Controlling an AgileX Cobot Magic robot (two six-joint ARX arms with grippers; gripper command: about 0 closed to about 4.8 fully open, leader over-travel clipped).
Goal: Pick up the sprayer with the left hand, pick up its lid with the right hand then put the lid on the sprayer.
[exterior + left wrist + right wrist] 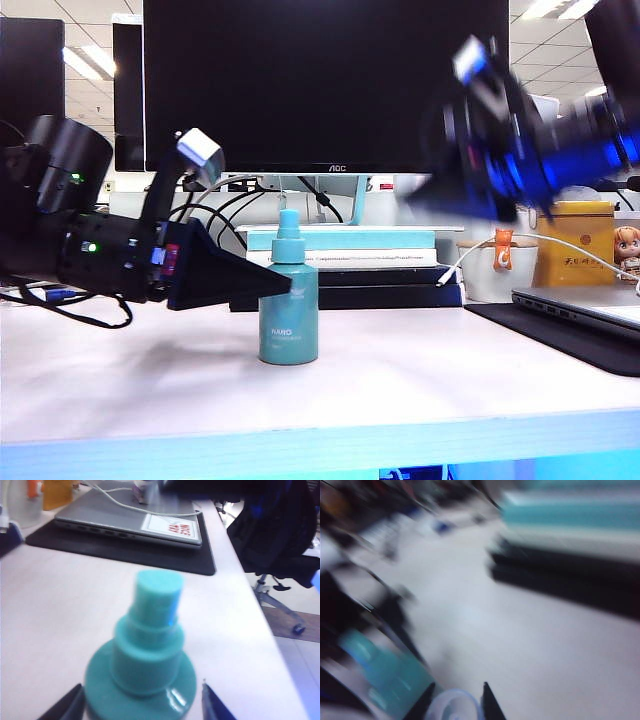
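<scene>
Lettering reading "NANO" ran in white across the sprayer (288, 310), a teal bottle that stood upright on the pale worktop (400, 390) with its nozzle head bare. The left pincer (268, 288) reached in level from the left of the exterior view, its dark fingers (65, 706) set on either side of the bottle's body and closed against it. Behind stood a black monitor (326, 80) marked "AOC" and a stack of books (350, 262). The right pincer (456, 704), blurred and raised above the worktop at the right of the exterior view, pinched the lid (454, 707), a clear round cap, between its fingertips. A laptop (130, 522) on a black mat (120, 552) bore a white sticker with red writing too blurred to read.
</scene>
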